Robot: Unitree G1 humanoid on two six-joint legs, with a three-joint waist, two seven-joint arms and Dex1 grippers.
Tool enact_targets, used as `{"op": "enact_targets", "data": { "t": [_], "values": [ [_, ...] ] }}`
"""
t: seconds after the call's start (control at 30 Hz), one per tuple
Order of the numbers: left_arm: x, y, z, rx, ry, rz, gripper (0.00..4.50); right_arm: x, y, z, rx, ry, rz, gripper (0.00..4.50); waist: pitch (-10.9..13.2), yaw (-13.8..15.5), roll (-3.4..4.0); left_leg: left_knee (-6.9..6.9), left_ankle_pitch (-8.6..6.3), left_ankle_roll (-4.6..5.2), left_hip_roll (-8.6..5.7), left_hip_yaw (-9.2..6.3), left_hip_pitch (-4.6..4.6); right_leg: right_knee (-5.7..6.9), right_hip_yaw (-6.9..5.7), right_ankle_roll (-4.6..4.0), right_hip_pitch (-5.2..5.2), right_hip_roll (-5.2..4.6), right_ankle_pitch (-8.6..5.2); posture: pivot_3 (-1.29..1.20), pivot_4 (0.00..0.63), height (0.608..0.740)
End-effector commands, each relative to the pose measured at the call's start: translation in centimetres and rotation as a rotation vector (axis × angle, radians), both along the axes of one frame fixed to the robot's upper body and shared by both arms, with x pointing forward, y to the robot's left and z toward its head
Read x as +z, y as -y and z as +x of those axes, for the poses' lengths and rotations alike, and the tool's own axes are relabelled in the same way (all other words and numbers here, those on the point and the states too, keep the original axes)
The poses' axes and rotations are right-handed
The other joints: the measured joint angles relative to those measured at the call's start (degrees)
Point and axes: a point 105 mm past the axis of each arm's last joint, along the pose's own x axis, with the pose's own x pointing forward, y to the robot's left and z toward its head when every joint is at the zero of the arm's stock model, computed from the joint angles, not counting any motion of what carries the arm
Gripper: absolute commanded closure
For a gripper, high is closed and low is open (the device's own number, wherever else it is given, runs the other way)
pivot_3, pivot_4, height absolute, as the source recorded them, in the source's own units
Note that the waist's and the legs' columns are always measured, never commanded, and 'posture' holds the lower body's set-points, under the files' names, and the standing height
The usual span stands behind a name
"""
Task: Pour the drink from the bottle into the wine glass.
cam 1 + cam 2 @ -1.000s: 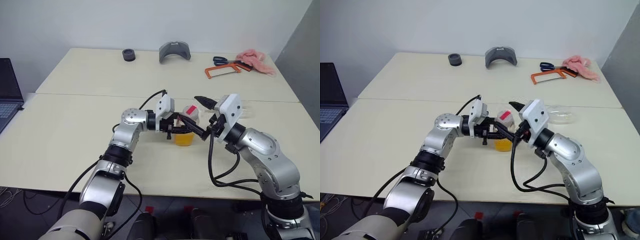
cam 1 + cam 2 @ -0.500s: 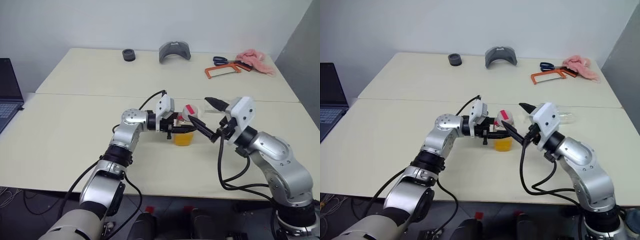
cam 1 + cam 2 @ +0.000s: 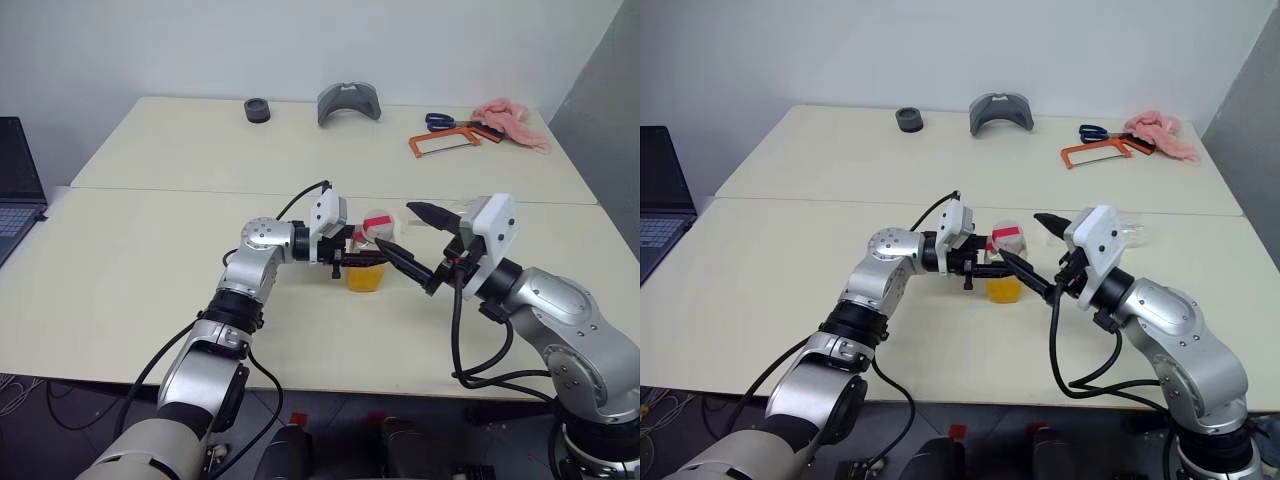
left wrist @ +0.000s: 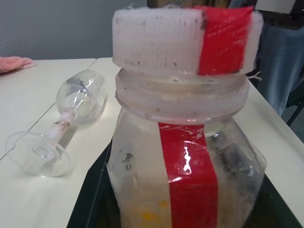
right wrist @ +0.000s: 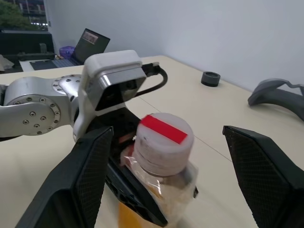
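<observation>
The right tool [image 3: 420,245] has drawn back from the bottle [image 3: 368,262] since a moment ago, its fingers spread wide and empty, the cap [image 5: 163,136] now just ahead of them. The left tool [image 3: 352,262] is clamped on the bottle's body, holding it upright above the desk [image 3: 150,270], likely so the cap can be twisted off. Beyond the bottle, the wine glass [image 4: 57,128] lies on its side.

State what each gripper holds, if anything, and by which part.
Left gripper grips the bottle around its body; right gripper is open, holding nothing.
</observation>
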Motion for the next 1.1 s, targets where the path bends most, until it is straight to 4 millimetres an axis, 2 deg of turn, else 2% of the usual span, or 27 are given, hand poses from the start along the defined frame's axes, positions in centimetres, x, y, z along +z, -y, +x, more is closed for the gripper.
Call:
{"op": "enact_targets", "data": {
  "t": [0.03, 0.6, 1.1],
  "values": [
    [2.0, 0.2, 0.0, -0.013, 0.069, -0.043, 2.81, 1.0, -0.2, 0.1, -0.016, 0.061, 0.009, 0.57, 0.0, 0.0, 0.0, 0.0, 0.0, 0.0, 0.0, 0.0, 0.0, 0.0, 0.0, 0.0, 0.0, 0.0, 0.0, 0.0, 0.15, 0.74],
    [1.9, 0.3, -0.3, -0.019, 0.064, -0.048, 2.81, 0.7, -0.9, 0.9, 0.025, -0.017, 0.054, 0.57, 0.0, 0.0, 0.0, 0.0, 0.0, 0.0, 0.01, 0.0, 0.0, 0.0, 0.0, 0.0, 0.0, 0.0, 0.0, 0.0, 0.15, 0.74],
    [1.8, 0.4, -0.4, -0.021, 0.064, -0.049, 2.81, 0.7, -0.6, 1.9, -0.02, 0.014, 0.021, 0.57, 0.0, 0.0, 0.0, 0.0, 0.0, 0.0, 0.01, 0.0, 0.0, 0.0, 0.0, 0.0, 0.0, 0.0, 0.0, 0.0, 0.15, 0.74]
  ]
}}
